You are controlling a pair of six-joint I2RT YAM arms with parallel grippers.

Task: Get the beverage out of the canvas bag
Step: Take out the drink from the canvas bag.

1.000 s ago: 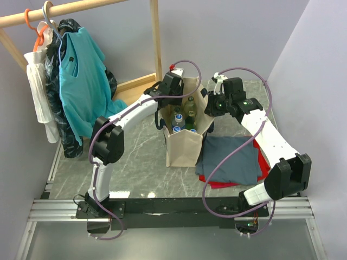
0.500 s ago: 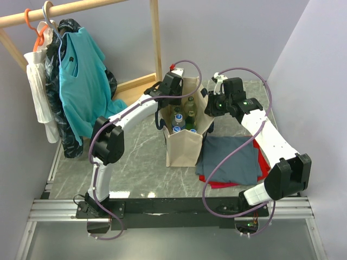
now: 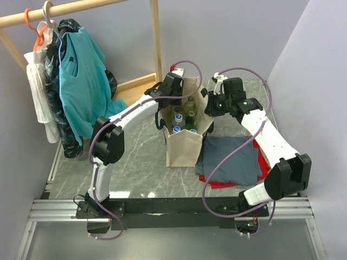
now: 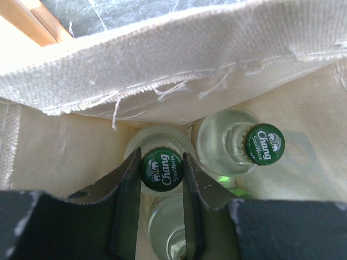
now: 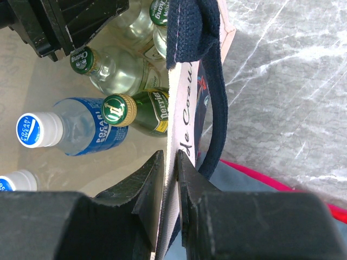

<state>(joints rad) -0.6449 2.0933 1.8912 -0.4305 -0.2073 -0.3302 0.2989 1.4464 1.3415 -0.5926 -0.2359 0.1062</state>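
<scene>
**Inspector:** Top view first.
**Assessor:** The bag (image 3: 183, 149) stands upright on the table (image 3: 135, 157) with its mouth open and bottles showing inside. The left gripper (image 3: 174, 96) reaches into the mouth at the far side. The right gripper (image 3: 207, 111) sits at the right rim. Neither grip can be read from up here. A grey cloth (image 3: 233, 160) lies flat just right of the bag, over a red cloth (image 3: 264, 167).

**Inspector:** Left wrist view?
**Assessor:** Its 2 fingers (image 4: 127, 187) are clamped on the green cap of a Chang bottle (image 4: 161, 172), 1 on each side, both touching. That bottle stands upright inside the bag, close to the wall. A 2nd Chang bottle (image 4: 264, 143) stands just beside it, untouched. A 3rd bottle (image 4: 168, 227), clear, is partly hidden under the fingers.

**Inspector:** Right wrist view?
**Assessor:** The right gripper is pinched on the bag's rim, canvas caught between both fingers (image 5: 149, 176), beside a navy handle (image 5: 214, 81). A Perrier bottle (image 5: 143, 111) and a Pocari bottle (image 5: 70, 132) stand inside the bag.
</scene>
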